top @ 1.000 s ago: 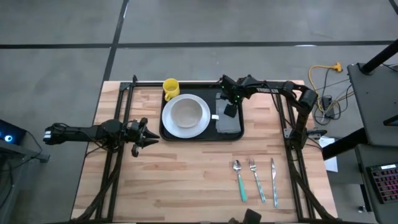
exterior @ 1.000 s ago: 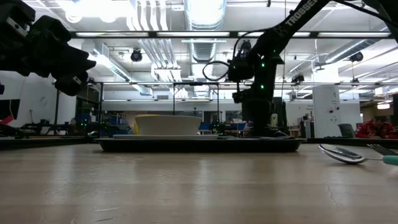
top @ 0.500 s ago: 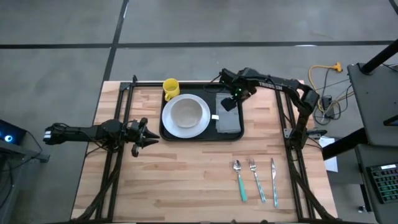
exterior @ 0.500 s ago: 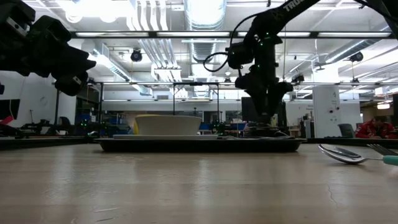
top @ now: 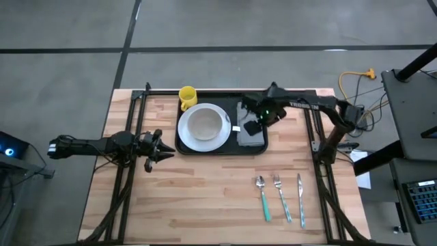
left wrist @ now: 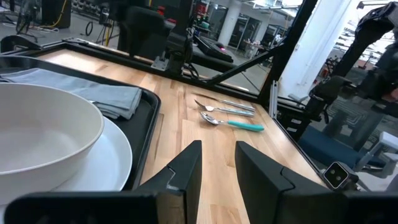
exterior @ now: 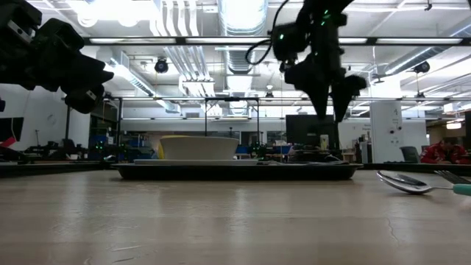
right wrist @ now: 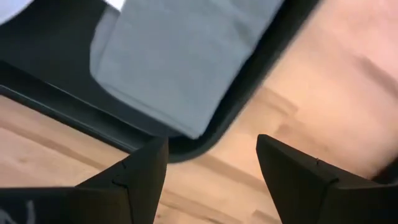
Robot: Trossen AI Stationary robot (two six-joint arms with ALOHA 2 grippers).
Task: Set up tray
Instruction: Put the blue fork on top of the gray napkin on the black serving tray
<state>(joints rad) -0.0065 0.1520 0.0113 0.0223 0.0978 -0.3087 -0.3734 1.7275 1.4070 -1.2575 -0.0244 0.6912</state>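
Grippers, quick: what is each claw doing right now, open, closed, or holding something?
Left gripper: open, empty, beside the tray.
Right gripper: open, empty, above the grey napkin.

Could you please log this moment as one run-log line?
right claw: open, above napkin on tray | left claw: open, empty, waiting left of tray | cutlery: on table
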